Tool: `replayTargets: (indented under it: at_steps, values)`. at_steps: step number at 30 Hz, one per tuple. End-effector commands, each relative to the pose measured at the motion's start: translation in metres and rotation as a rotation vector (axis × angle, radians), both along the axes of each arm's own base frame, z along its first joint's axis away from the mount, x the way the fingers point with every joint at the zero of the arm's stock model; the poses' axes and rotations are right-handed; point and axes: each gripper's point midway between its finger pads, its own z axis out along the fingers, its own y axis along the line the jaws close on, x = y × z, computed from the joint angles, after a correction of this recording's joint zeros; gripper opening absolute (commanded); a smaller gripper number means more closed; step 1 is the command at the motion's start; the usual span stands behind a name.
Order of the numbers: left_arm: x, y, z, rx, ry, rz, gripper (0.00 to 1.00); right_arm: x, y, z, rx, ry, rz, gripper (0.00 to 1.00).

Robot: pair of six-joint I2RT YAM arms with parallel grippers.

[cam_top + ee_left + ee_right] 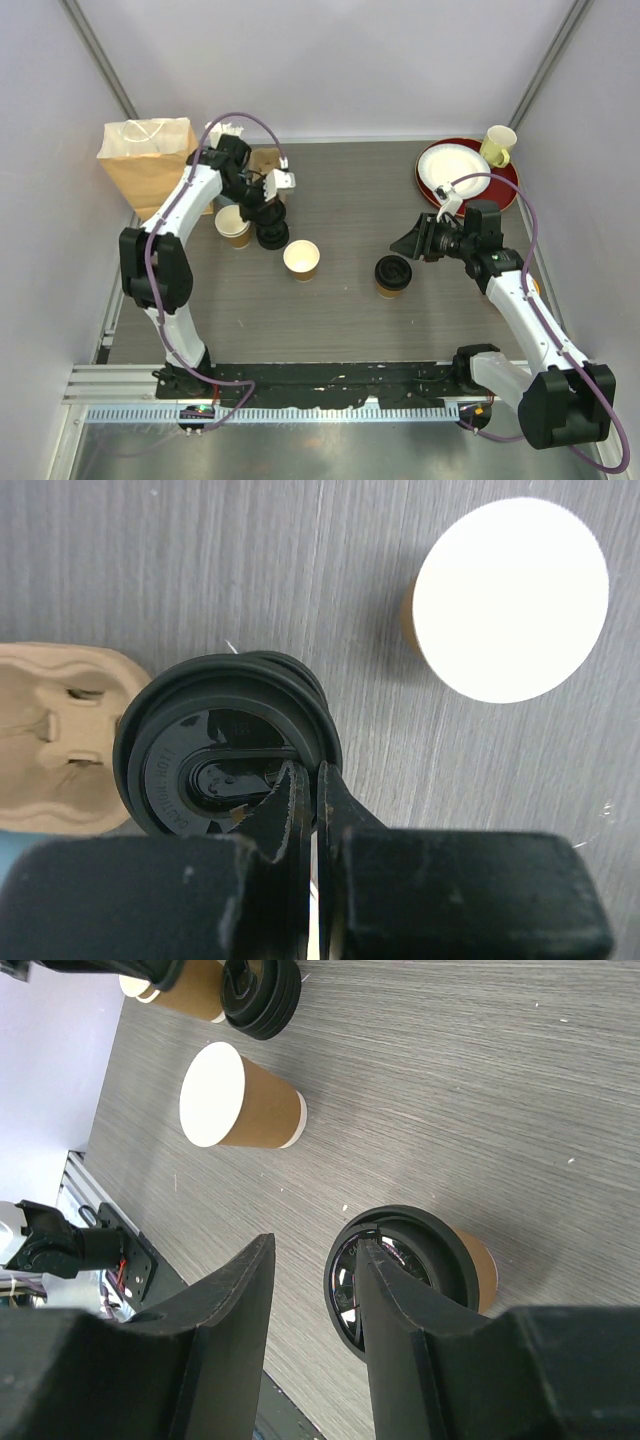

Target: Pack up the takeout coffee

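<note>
Squarely upright, lidded cup [392,274], axis vertical

Grey woodgrain tbl [350,200], pale lilac walls [330,60], metal corner posts [100,55]

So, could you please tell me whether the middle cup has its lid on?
Off: the middle cup stands upright with its white mouth open and uncovered.

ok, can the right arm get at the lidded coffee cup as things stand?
Probably yes. The right claw is open and the lidded coffee cup stands just ahead of it, a little off to one side, with only bare table between. A small realignment looks enough.
</note>
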Motion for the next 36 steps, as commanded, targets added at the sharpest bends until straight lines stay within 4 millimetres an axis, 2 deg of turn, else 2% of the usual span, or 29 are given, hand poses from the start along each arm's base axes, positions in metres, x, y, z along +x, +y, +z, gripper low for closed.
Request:
replayTargets:
  at_steps: [1, 4, 6, 11, 15, 20, 36]
  values:
    - [-0.028, -0.015, 0.056, -0.025, 0.026, 0.032, 0.00, 0.006, 0.005, 0.014, 0.020, -0.061, 0.023, 0.44]
    - [-0.055, -0.028, 0.061, 0.003, 0.053, -0.011, 0.00, 0.006, 0.005, 0.015, 0.021, -0.064, 0.025, 0.44]
    - [-0.075, -0.040, 0.053, 0.027, 0.076, -0.050, 0.00, 0.006, 0.005, 0.015, 0.023, -0.064, 0.025, 0.44]
    - [-0.096, -0.062, 0.043, 0.051, 0.103, -0.037, 0.00, 0.005, 0.005, 0.016, 0.022, -0.071, 0.024, 0.44]
    - [-0.101, -0.073, 0.030, 0.087, 0.103, -0.015, 0.00, 0.003, 0.005, 0.017, 0.025, -0.074, 0.024, 0.44]
    - [-0.106, -0.076, 0.014, 0.137, 0.106, -0.007, 0.00, 0.001, 0.004, 0.019, 0.024, -0.083, 0.023, 0.44]
    - [-0.101, -0.095, -0.002, 0.133, 0.076, -0.048, 0.00, 0.000, 0.004, 0.015, 0.022, -0.074, 0.026, 0.44]
